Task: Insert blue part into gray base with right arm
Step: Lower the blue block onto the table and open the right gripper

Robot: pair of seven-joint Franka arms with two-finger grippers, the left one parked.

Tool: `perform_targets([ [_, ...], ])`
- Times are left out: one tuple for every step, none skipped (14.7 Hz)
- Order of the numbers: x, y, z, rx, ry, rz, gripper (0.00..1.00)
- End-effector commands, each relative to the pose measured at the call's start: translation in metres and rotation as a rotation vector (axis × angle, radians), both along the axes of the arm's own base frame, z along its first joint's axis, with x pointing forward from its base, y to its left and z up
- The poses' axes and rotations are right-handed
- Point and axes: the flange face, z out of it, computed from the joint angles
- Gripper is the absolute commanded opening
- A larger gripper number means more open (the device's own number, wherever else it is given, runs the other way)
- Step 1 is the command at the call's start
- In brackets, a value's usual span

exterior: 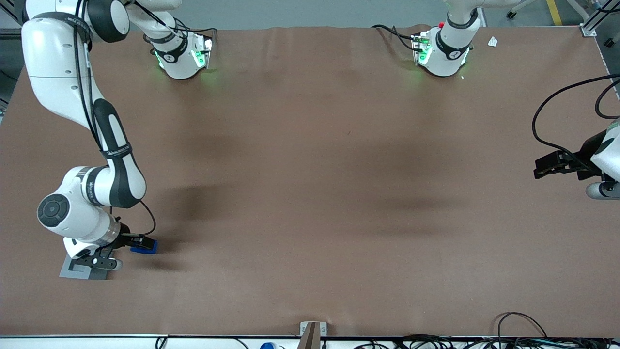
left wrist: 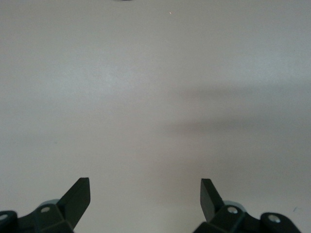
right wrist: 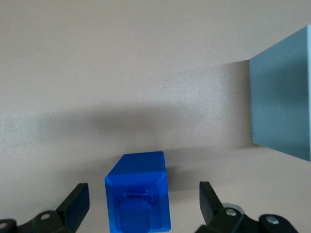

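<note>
Nearest the front camera sat the gray base (exterior: 80,269) with an empty socket; just beside it, the blue part (right wrist: 138,199) lay ungrasped on the bench (exterior: 310,194) between the gripper's (right wrist: 141,204) parted jaws.

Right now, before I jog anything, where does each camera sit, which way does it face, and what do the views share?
Front view: sits high, facing both arm bases; shows the right arm reaching to the blue part beside the gray base.
Right wrist view: on the working wrist, looking down past its open tool, whose fingers straddle the blue part; gray base apart from it.
Left wrist view: on the parked wrist, facing bare table.
Shared: front and right wrist views both show part and base.
</note>
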Motion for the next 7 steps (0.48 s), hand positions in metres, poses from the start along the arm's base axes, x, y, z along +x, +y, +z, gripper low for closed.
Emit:
perform_targets([
  [-0.001, -0.006, 0.055, 0.018, -0.023, -0.026, 1.00],
  [-0.001, -0.008, 0.080, 0.014, -0.047, -0.022, 1.00],
  [-0.005, -0.009, 0.108, 0.010, -0.047, -0.011, 1.00],
  [-0.011, -0.010, 0.135, 0.011, -0.035, -0.007, 1.00],
  [-0.018, -0.012, 0.161, 0.015, -0.026, -0.006, 1.00],
  [-0.027, -0.011, 0.185, 0.017, -0.011, 0.009, 1.00],
  [-0.037, -0.011, 0.209, 0.019, 0.008, 0.032, 1.00],
])
